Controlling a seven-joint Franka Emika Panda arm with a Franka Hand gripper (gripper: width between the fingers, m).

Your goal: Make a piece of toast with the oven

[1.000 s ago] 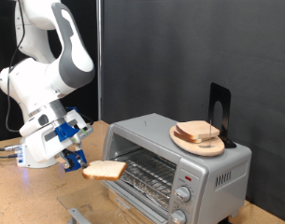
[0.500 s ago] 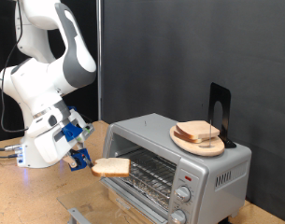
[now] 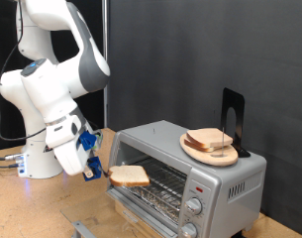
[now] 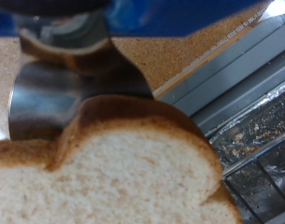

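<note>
My gripper (image 3: 99, 171) is shut on the piece of toast (image 3: 129, 177), a pale slice with a brown crust, held flat at the mouth of the oven (image 3: 190, 178). The oven is silver-grey, its glass door is folded down and its wire rack (image 3: 162, 181) shows inside. The slice's far end reaches over the open door towards the rack. In the wrist view the toast (image 4: 114, 173) is in the lower part of the frame, gripped by a metal finger (image 4: 58, 98), with the oven door and rack (image 4: 254, 121) beyond it.
A round wooden plate (image 3: 210, 149) with more bread slices sits on top of the oven, beside a black stand (image 3: 232, 119). Knobs (image 3: 194, 206) are on the oven's front at the exterior view's right. The wooden table (image 3: 32, 203) lies below.
The arm has moved towards the exterior view's right, carrying the toast from in front of the open door to the oven's mouth. The wrist has turned.
</note>
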